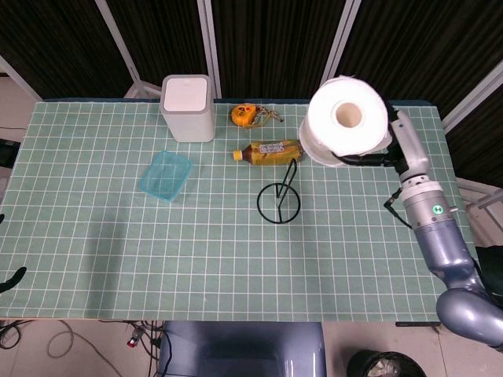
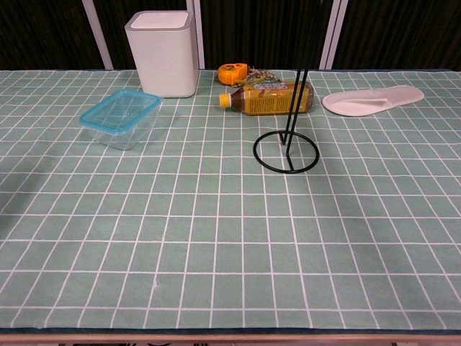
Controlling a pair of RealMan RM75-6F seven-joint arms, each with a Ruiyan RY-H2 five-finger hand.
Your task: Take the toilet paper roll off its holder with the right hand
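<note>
Operator: While the right hand (image 1: 387, 154) is raised at the table's far right, what does it hold?

Technician: It grips the toilet paper roll (image 1: 346, 122), fingers wrapped against the roll's side. The roll is in the air, clear of the holder (image 1: 280, 202), well apart from it.

Operator: Holder condition?

Technician: Upright on the green gridded cloth (image 1: 196, 236), ring base flat, post bare. A tea bottle (image 2: 266, 99) lies just behind it; a white slipper (image 2: 372, 99) lies to its right.

Operator: Left hand?

Technician: Only the head view shows it, at the far left edge.
</note>
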